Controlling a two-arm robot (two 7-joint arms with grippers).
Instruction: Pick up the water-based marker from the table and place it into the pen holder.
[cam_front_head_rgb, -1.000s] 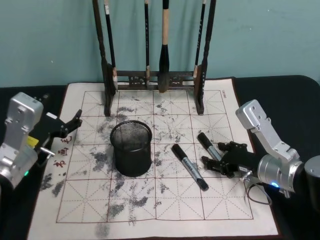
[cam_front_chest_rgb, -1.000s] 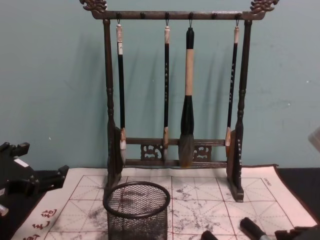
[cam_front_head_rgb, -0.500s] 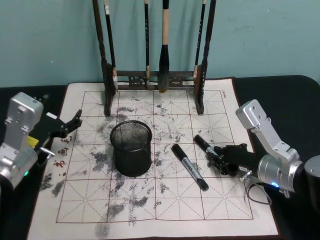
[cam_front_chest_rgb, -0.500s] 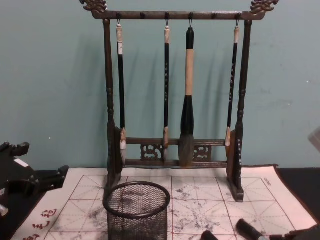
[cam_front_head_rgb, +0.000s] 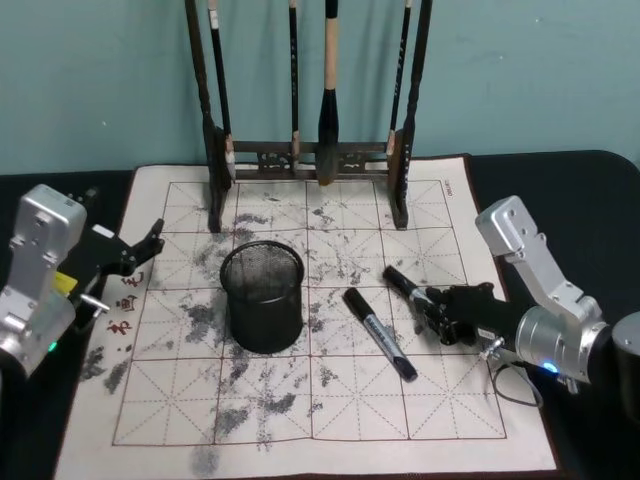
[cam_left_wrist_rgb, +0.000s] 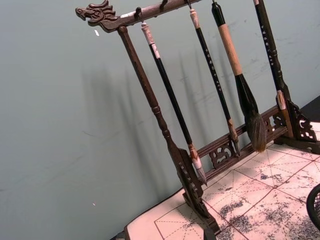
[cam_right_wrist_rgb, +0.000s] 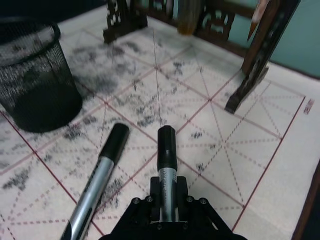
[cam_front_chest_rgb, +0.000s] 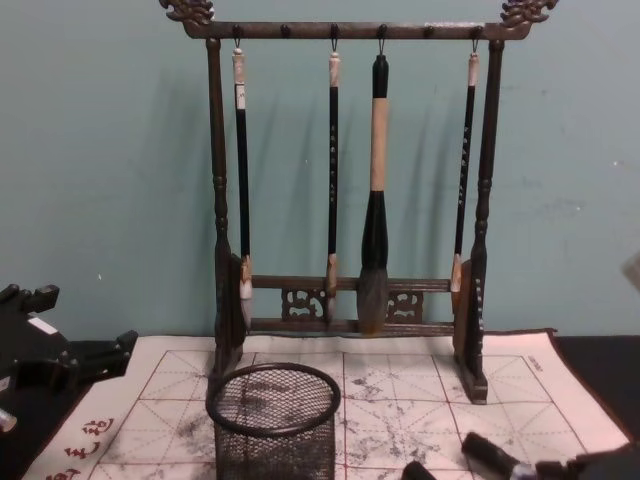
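My left claw (cam_front_head_rgb: 130, 258) is parked at the left edge of the bench (cam_front_head_rgb: 560, 190), fingers spread open. The pen holder (cam_front_head_rgb: 262, 300) stands mid-bench with a spare marker (cam_front_head_rgb: 380, 333) lying just right of it. Further right, my right claw (cam_front_head_rgb: 432, 305) is clamped on the water-based marker (cam_front_head_rgb: 403, 282).

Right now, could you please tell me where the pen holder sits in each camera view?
Head: pen holder, in front of the brush rack's left post.
Chest: low, again before that post.
Left wrist: an edge sliver, before the rack.
Right wrist: large, short of the rack.
Shared landmark: the brush rack.
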